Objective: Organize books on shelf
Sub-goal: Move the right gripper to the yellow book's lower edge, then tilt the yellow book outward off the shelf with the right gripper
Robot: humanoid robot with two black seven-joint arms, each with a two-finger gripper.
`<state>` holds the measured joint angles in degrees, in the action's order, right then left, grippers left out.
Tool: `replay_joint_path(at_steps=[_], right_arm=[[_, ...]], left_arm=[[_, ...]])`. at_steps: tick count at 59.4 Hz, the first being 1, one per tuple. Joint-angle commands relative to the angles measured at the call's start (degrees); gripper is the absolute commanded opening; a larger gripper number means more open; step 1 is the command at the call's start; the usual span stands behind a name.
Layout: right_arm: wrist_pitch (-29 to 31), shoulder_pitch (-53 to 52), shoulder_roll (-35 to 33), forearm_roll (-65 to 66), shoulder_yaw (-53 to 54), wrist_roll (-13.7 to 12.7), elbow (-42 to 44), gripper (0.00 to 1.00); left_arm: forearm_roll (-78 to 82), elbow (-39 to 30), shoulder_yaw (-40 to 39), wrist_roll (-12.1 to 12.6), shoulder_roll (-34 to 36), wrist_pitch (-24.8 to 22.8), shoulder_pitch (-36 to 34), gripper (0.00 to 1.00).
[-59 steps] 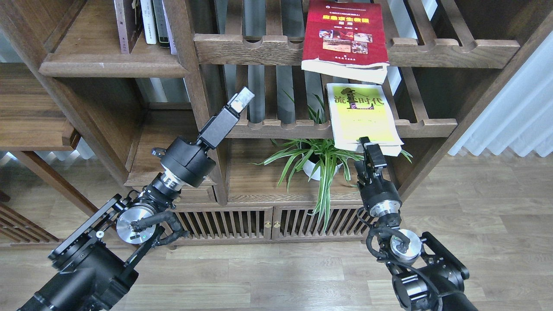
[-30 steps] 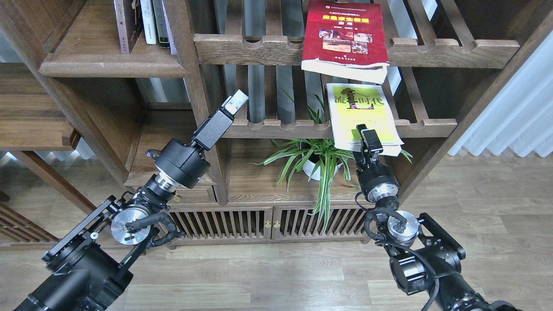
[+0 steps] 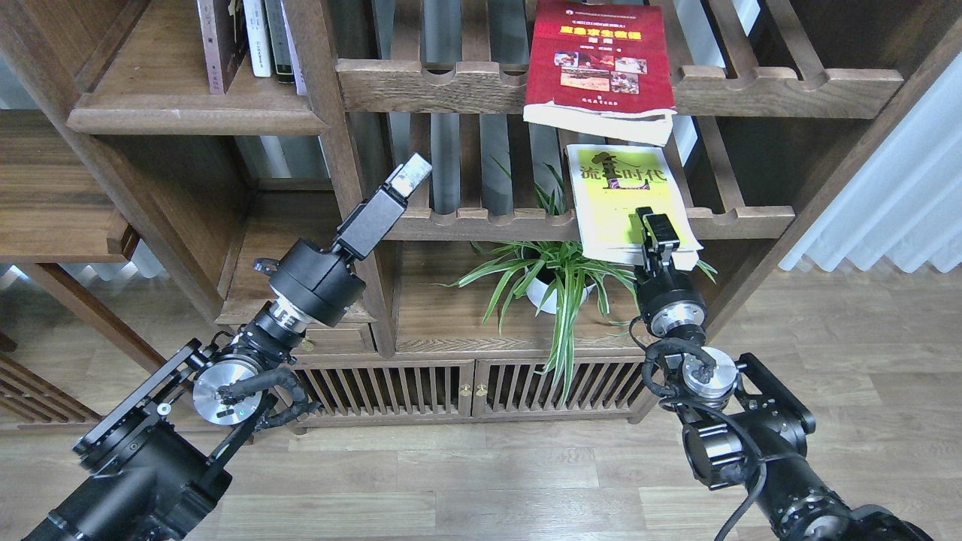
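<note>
The yellow-green book (image 3: 627, 201) lies flat on the lower slatted rack (image 3: 740, 220), its near edge overhanging the rail, with the red book (image 3: 597, 64) 1 rack up. My right gripper (image 3: 660, 234) has slid rightward along that overhanging edge over the last second; whether its fingers have closed I cannot tell. My left gripper (image 3: 409, 174) hangs idle, state unclear. A grasp looks imminent.
</note>
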<state>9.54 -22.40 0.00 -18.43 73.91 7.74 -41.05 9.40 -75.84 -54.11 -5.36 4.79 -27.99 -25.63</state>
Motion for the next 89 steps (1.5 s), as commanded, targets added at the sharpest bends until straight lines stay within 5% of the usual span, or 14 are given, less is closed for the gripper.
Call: replay_joint_path(at_steps=[1, 7, 20, 34, 61, 89], right_arm=[[0.0, 0.1, 0.0, -0.1, 0.1, 0.0, -0.1, 0.64], [0.1, 0.2, 0.0, -0.4, 0.1, 0.1, -0.1, 0.56], [4.1, 0.9, 0.0, -0.6, 0.2, 0.7, 0.0, 0.2], [7.0, 1.0, 0.0, -1.7, 0.8, 0.7, -0.1, 0.05], [18.5, 4.5, 0.0, -1.9, 0.6, 0.1, -1.7, 0.05], [18.5, 11.5, 0.0, -3.0, -1.7, -1.9, -10.5, 0.05]], left_arm=[[0.0, -0.1, -0.3, 0.0, -0.2, 0.0, -0.4, 0.85], [0.0, -0.3, -0.4, 0.0, -0.2, 0.0, -0.6, 0.85], [0.0, -0.5, -0.6, 0.0, -0.1, 0.0, -0.6, 0.85], [0.0, -0.1, -1.1, -0.2, 0.3, 0.0, 0.4, 0.85], [-2.5, 0.3, -0.6, -0.1, 2.4, 0.0, 8.8, 0.89], [-14.1, 0.3, -0.2, 0.0, 3.6, 0.0, 10.2, 0.87]])
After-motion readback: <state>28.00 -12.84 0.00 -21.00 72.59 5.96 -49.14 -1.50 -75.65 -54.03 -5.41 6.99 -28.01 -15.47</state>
